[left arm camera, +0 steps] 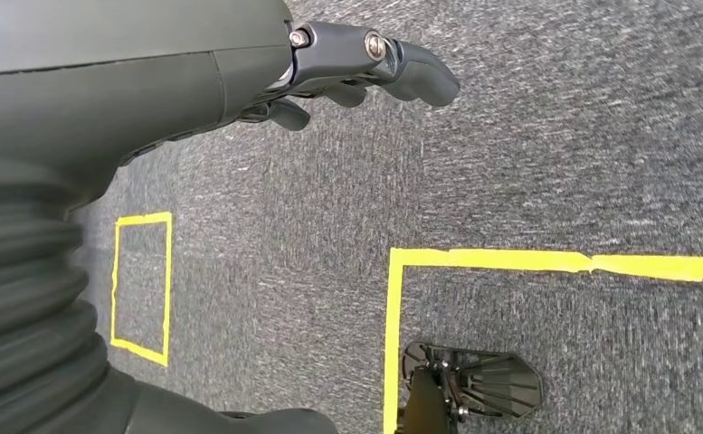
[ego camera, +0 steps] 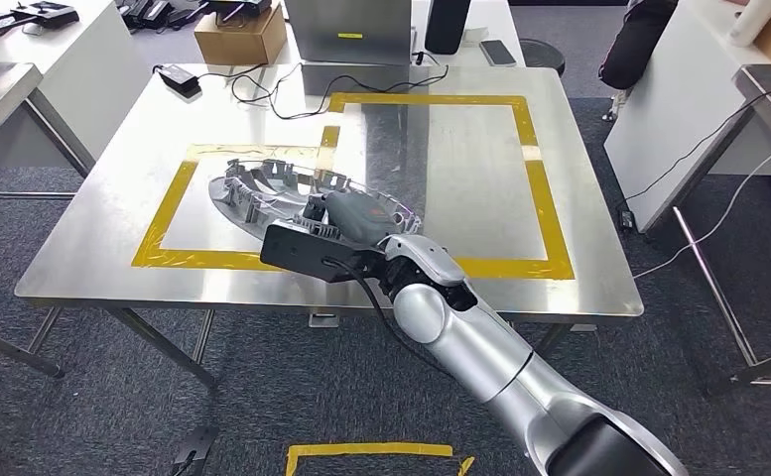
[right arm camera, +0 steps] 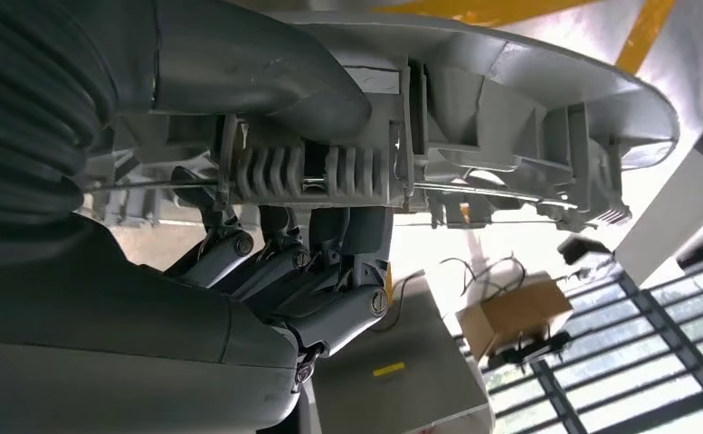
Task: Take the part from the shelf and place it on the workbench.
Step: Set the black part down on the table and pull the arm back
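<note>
The part, a round grey plastic hubcap with ribs and clips, lies low over the steel workbench, across the left yellow tape rectangle. My right hand grips its near edge. In the right wrist view the thumb lies over the part and the dark fingers curl beneath its ribbed edge. Whether the part touches the tabletop I cannot tell. My left hand hangs above grey carpet, its fingers loose and holding nothing.
A cardboard box, a power adapter with cables, a grey case and a phone sit along the bench's far edge. Other tables stand at left and right. A person sits far right.
</note>
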Motion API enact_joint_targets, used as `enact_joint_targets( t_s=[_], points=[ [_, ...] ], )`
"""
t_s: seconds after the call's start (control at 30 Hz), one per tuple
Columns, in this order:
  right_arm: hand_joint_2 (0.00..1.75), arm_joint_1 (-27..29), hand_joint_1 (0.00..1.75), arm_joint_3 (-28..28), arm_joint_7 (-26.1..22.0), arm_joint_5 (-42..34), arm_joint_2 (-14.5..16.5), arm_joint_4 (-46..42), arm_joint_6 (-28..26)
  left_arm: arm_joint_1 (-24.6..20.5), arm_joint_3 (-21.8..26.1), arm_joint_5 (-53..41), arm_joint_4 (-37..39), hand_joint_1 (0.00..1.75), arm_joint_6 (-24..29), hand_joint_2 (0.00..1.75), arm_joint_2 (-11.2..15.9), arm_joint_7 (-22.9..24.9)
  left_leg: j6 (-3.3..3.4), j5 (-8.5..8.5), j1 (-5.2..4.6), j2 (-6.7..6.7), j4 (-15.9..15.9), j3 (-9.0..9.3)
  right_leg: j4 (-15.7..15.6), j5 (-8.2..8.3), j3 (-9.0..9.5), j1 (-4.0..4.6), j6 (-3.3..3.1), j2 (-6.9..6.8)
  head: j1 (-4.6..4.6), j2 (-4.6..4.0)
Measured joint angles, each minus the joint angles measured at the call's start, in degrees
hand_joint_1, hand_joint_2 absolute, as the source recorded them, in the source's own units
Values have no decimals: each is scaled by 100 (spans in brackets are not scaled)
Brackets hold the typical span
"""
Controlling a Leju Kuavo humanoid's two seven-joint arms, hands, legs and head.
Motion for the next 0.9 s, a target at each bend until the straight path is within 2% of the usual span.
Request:
enact_joint_targets(
  t_s=[0.23,0.6,0.77,0.9],
  points=[
    [175,-238,175,297,193,206,375,792,228,-36,-4,-43,0,0,-15,175,-45,3,2,-2,-2,0,3,0,-11,1,8,-1,1,0,0,0],
    [175,-347,175,477,454,298,466,1225,292,-35,-4,-64,2,0,-6,175,-46,29,4,-3,-5,0,5,2,-23,8,16,-6,13,1,1,0],
    [175,-397,175,517,1130,361,441,1358,267,-24,-4,-69,2,0,41,175,-45,57,4,-3,-5,-4,5,4,-23,9,18,-5,13,-1,1,0],
    [175,-473,175,535,1745,355,299,1486,51,-15,-4,-84,5,0,89,175,-46,57,4,-3,-6,-3,8,4,-25,11,20,-6,17,-1,1,0]
  ],
)
